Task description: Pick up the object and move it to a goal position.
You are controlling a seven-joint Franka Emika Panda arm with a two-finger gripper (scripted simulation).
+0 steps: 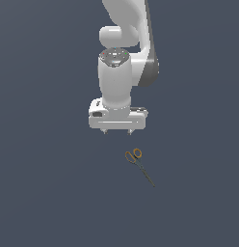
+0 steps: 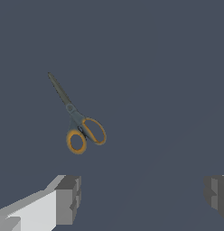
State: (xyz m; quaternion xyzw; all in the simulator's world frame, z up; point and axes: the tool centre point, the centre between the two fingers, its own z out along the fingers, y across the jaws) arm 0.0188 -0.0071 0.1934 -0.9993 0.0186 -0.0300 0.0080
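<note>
The little scissors (image 1: 139, 166) (image 2: 77, 121) lie flat on the dark grey floor (image 1: 44, 193), blades closed, with the two orange rings nearest the robot and the thin blades pointing away toward the exterior view's right. The gripper (image 1: 116, 132) (image 2: 141, 196) hangs above, near the rings but not touching them. Its two fingers (image 2: 68, 198) are spread wide apart and hold nothing.

A: From where does the exterior view look?

B: From high up and some way off, facing down on the arm (image 1: 122, 72) and the plain grey floor (image 1: 44, 193).

A: And the wrist view?

B: It looks down between the gripper's fingertips (image 2: 68, 198), much nearer to the floor. Both views share the scissors (image 1: 138, 165) (image 2: 79, 122) and the floor around them.
</note>
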